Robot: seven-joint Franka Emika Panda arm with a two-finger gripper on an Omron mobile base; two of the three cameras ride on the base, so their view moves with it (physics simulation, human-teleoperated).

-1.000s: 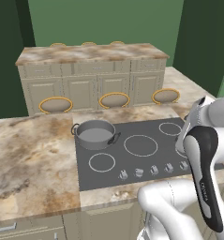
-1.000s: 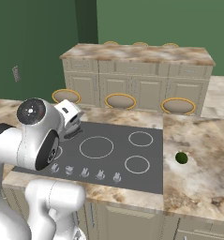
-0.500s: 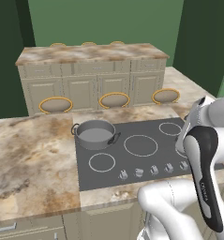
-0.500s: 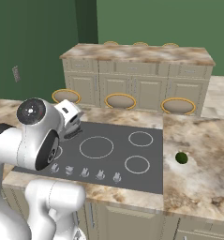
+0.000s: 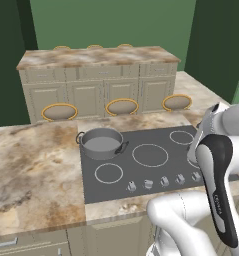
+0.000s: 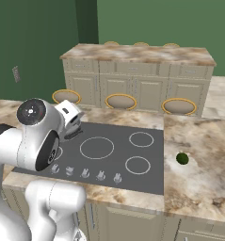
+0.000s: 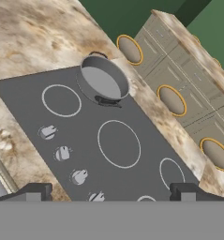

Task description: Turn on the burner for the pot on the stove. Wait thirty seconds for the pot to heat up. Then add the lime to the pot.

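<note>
left base view: the pot (image 5: 101,143) stands on the stove (image 5: 156,170), over its rear left ring, with a dark handle at each side. the stove lies flat in the marbled bench (image 5: 36,170), and a row of small silver knobs (image 5: 163,181) runs along its front edge. the white arm (image 5: 216,170) rises at the lower right and covers the stove's right end. three round stools (image 5: 122,106) stand beyond the bench, in front of a cabinet island (image 5: 98,75).

right base view: the lime (image 6: 182,158) lies on the bench (image 6: 198,164) just right of the stove (image 6: 114,155), well apart from the arm. the arm's big white joint (image 6: 36,136) hides the stove's left end.

hand view: the jaws (image 7: 111,193) hang above the front of the stove (image 7: 108,140); their two dark tips sit far apart at the bottom corners, so they are open and hold nothing. the pot (image 7: 104,79) shows its grey inside, beyond the knobs (image 7: 62,153) and the ring markings. three stools (image 7: 172,100) line the far side of the bench (image 7: 33,37).
</note>
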